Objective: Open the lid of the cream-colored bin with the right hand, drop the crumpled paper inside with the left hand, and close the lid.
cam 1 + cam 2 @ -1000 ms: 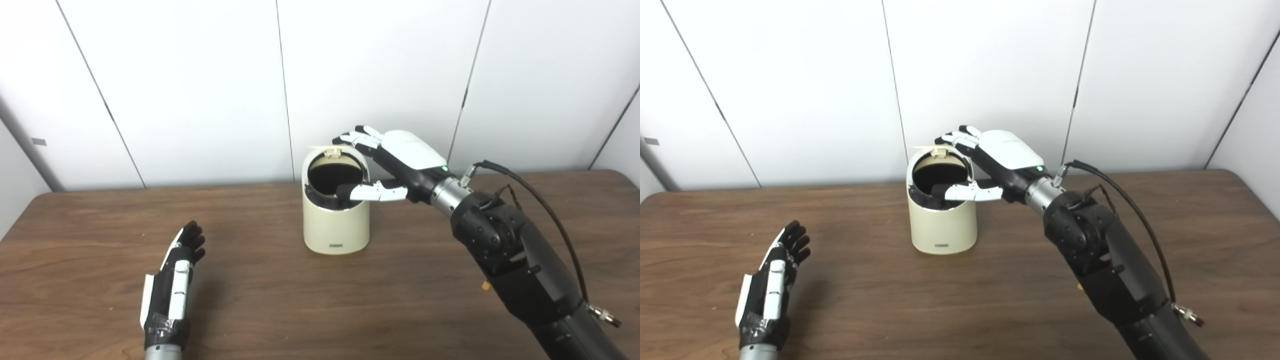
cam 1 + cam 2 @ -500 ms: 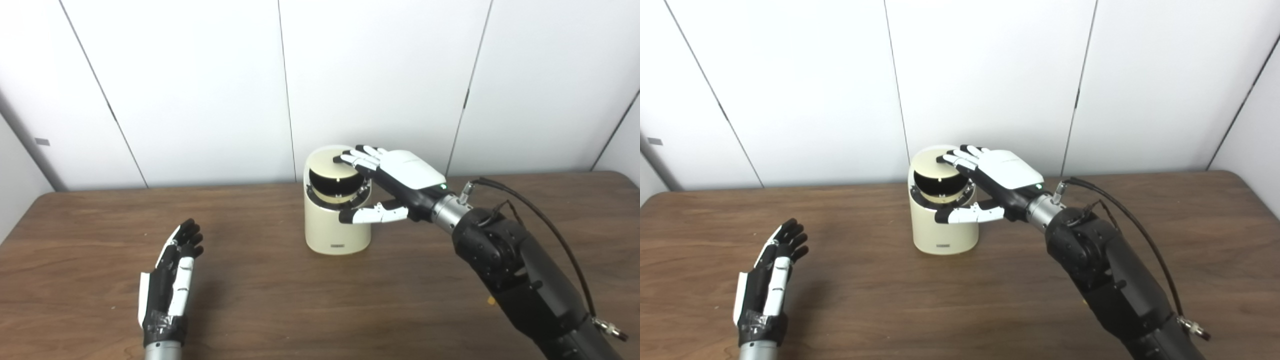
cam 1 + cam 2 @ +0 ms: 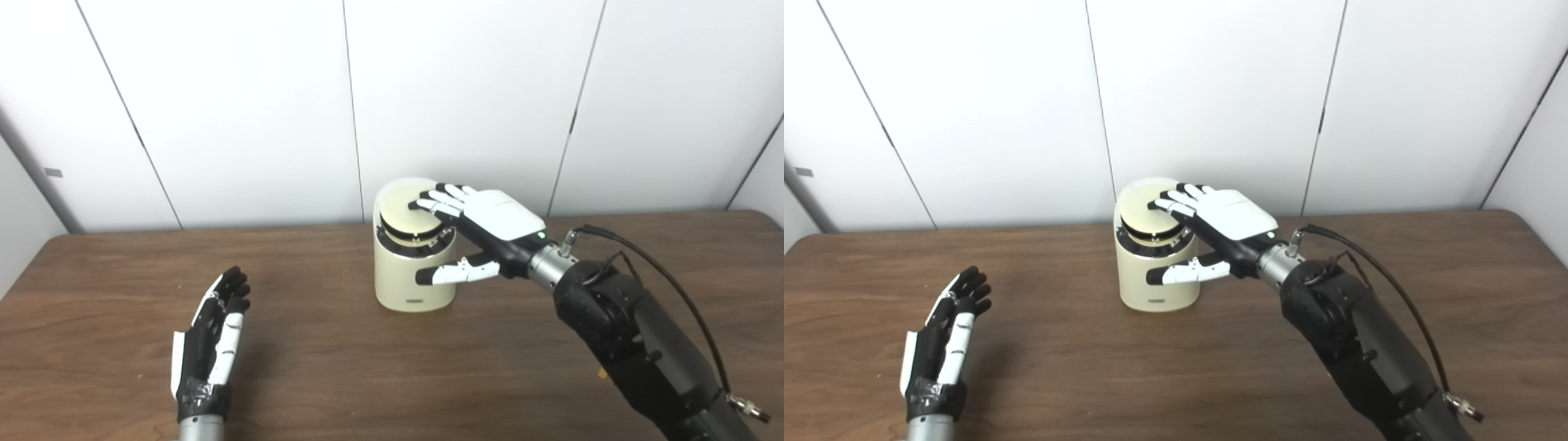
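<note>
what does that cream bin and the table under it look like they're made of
Cream-colored bin: probably plastic, smooth with a soft sheen and moulded rounded edges; its lid looks matte tan with a dark ring. Table: brown wood grain, likely laminate or veneer, since the surface looks flat and faintly glossy.

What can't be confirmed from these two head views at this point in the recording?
- Inside of the bin: hidden in both views by the lid, so whether the crumpled paper is in there cannot be seen.
- Whether the lid is fully seated: the right hand covers its right edge in both views.
- Left hand palm: turned away from both cameras, though nothing shows held.
</note>
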Robot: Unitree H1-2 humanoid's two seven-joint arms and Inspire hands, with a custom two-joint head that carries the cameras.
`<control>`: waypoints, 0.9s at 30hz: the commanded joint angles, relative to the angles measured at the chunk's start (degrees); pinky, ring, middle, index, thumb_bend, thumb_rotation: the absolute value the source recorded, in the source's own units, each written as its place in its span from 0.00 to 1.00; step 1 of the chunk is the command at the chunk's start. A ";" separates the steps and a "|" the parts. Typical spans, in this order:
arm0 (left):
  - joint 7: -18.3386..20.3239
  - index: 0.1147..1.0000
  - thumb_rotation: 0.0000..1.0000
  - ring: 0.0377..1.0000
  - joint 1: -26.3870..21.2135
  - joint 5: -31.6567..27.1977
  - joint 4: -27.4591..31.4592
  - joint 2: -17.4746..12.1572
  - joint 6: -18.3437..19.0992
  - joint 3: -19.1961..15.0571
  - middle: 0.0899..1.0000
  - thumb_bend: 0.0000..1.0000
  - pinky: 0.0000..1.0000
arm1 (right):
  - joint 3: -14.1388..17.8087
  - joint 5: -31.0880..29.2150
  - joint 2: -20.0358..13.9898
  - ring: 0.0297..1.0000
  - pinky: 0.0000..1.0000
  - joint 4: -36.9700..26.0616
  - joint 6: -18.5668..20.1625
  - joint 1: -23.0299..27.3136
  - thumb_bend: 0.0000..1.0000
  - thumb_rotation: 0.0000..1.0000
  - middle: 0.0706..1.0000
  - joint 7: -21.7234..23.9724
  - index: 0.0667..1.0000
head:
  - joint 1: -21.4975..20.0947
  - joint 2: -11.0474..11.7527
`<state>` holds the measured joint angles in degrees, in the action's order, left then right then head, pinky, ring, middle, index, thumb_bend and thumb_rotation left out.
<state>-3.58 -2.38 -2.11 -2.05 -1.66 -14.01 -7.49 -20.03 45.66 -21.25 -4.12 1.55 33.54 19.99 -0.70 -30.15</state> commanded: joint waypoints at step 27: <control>-0.38 0.89 0.70 0.87 1.73 0.44 -3.23 1.42 1.00 0.91 0.88 0.55 0.87 | -0.22 7.33 -2.11 1.00 1.00 -4.46 -3.12 -2.56 0.63 1.00 0.95 -1.35 0.88 | 0.44 -1.99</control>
<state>-3.61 -2.72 -1.96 -2.21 -1.59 -13.02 -7.41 -20.69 52.55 -22.50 -7.49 -0.54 30.02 19.21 -0.26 -32.08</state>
